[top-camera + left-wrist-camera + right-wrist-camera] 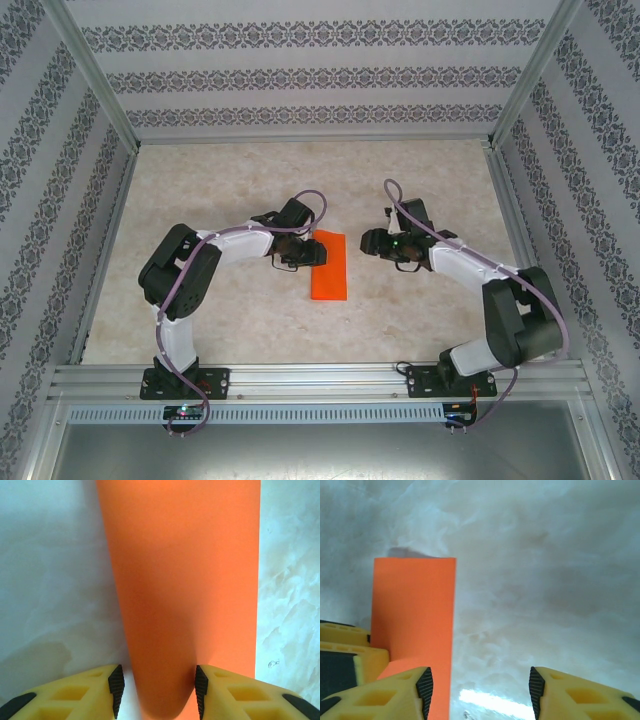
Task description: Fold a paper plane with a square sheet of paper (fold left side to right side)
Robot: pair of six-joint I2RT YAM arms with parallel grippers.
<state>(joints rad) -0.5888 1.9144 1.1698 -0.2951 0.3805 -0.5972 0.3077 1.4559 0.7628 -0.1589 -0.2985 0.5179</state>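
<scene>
Two claws stood at the square sheet of paper, which lay flat on the desk as a narrow rectangle between my arms, its long side running away from the bases.

1. Left claw: it sat at the sheet's left long edge. In the left wrist view the left claw had its jaws partly apart. The paper rose between them in a soft rounded bulge. One pad touched the paper. A sliver of desk showed at the other pad, so I judged this a loose straddle and not a firm pinch.

2. Right claw: it stood just beside the sheet's right edge, apart from it. In the right wrist view the right claw was spread wide with bare desk between its jaws. The paper lay off to one side of them.

3. Handling, as I judged it: the sheet was thin, very light and limp. It would likely skate on the smooth marbled desk under any sideways push. It would also keep any crease put into it, wanted or not.

4. Hold points, as I judged them: a shallow pinch at an edge or corner was the best hold. A claw could also press down flat beside the fold line to pin the sheet. The rounded bulge on the left looked not yet creased flat.
</scene>
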